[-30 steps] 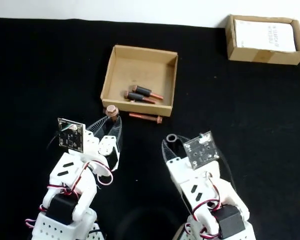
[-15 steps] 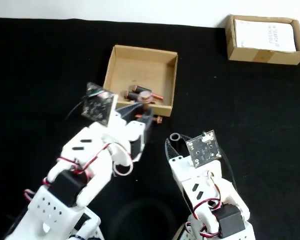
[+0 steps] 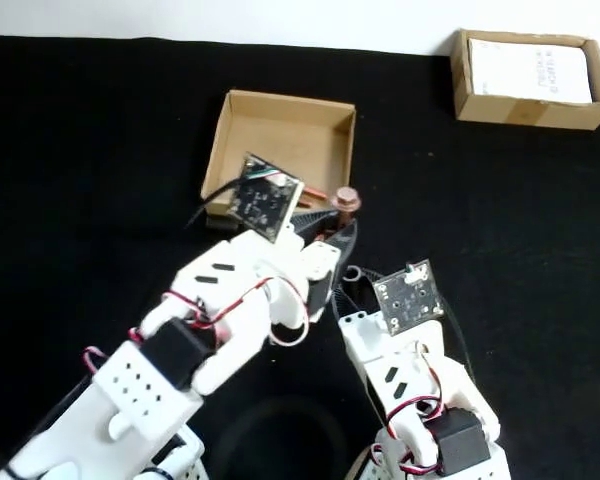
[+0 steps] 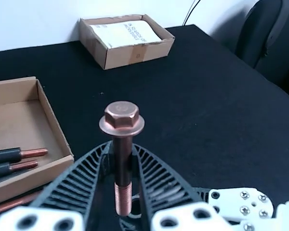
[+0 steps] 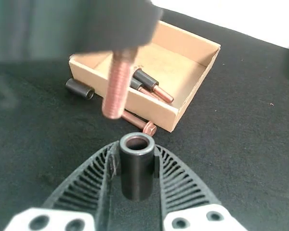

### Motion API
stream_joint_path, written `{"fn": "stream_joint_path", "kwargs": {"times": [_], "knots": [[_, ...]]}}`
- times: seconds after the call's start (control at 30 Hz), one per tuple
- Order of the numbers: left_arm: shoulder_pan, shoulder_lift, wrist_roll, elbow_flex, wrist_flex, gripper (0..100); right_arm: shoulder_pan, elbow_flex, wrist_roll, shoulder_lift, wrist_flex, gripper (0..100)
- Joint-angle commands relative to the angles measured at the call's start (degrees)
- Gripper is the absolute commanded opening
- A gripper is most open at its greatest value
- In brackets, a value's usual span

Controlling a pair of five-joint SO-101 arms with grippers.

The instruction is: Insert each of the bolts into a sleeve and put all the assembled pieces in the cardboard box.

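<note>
Left gripper (image 4: 121, 150) is clamped on a bolt (image 4: 124, 122). The fingers pinch the shank just under the flanged hex head, head up above the tips, threaded end hanging down between the jaws. Bolt is roughly upright with a slight tilt. Right gripper (image 5: 136, 153) is closed on a black sleeve (image 5: 136, 168), held upright with the bore facing up, jaws on its sides and the sleeve's top proud of the fingertips. In the right wrist view the bolt's threaded tip sits above the sleeve mouth but off to one side, toward the cardboard box (image 3: 280, 140), with a clear gap between tip and rim, so it is not in the bore. High view agrees: the bolt head sits between the box's near right corner and the sleeve, and the left arm is stretched diagonally across to the right arm's gripper. The box sits on the black table (image 3: 100, 120) beyond both grippers, and two assembled pieces (image 4: 9, 155) lie inside it close to the near wall. Outside, just beside that near wall, a loose bolt (image 5: 138, 123) lies flat on the table, and a loose sleeve (image 5: 79, 89) lies on its side by a near corner of the box. Second cardboard box (image 3: 525, 112) with white paper in it is at the far right, well apart.
</note>
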Motion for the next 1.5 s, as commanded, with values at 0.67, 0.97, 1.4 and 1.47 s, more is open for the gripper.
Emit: {"fn": "stream_joint_path", "kwargs": {"times": [0.67, 0.97, 1.4, 1.47], "knots": [[3.03, 1.54, 4.92, 2.24, -7.65, 1, 0.66, -0.84, -0.35, -0.4, -1.27, 0.8], [2.68, 1.54, 4.84, 4.79, -7.38, 1, 2.68, -1.8, -0.35, -0.4, -1.27, 0.8], [6.2, 1.54, 5.27, 7.96, -8.44, 1, 4.44, -2.77, -0.44, -0.4, -1.19, 0.8], [6.02, 1.54, 5.19, 8.04, -9.14, 1, 4.44, -2.77, -0.44, -0.4, -1.19, 0.8]]}}
